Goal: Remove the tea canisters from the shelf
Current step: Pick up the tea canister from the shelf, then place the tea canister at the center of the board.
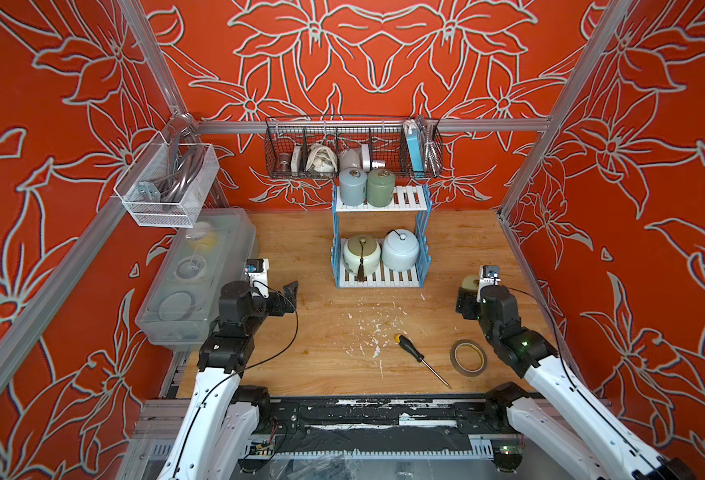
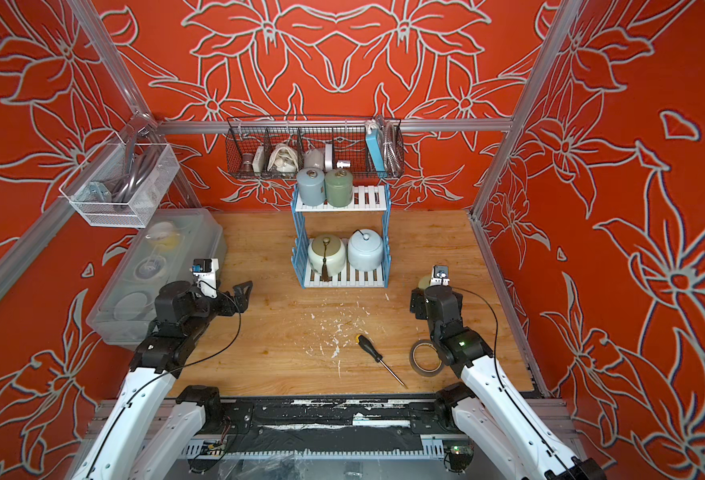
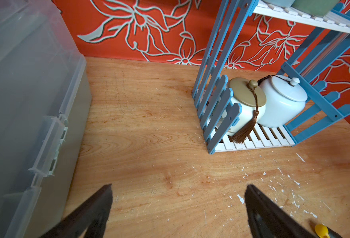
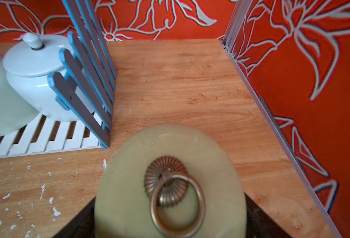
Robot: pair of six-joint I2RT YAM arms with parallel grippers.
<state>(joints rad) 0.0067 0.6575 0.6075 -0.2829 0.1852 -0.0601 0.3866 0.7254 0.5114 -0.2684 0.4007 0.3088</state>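
Plastic bin (image 1: 201, 266), clear and lidded, sat at the far left of the tabletop (image 1: 296, 245). It was below a clear mesh basket (image 1: 168, 183) hung on the left rail. The left gripper (image 3: 179, 188) hovered just beside the bin, pointed toward the shelf, jaws wide apart with nothing between them.

A black wire basket (image 1: 352, 149) of small clutter hung on the back rail. The shelf (image 1: 424, 232) stood under it, centre back of the tabletop.

- **Top tier:** the grey-blue canister (image 1: 352, 187) stood at left with the sage green canister (image 1: 379, 187) tight beside it. Both were upright, lids on.
- **Bottom tier:** the cream canister (image 1: 361, 253) had its brown tassel hanging down the front. The pale blue-white canister (image 1: 400, 251) stood to its right, and the two looked to be touching in the left wrist view.

White flecks were scattered on the tabletop in front of the shelf. A screwdriver (image 1: 419, 357) with a black-and-yellow handle lay flat near the front. A tape roll (image 1: 469, 357) lay flat near it on the right, not touching.

The right gripper (image 4: 171, 201) was right of the shelf and off it. Its jaws were clamped on either side of the yellow-green canister (image 4: 128, 164), which was upright with its ring-pull lid on. In both top views only a sliver of that lid showed behind the wrist. Whether the canister's base touched the tabletop could not be told.
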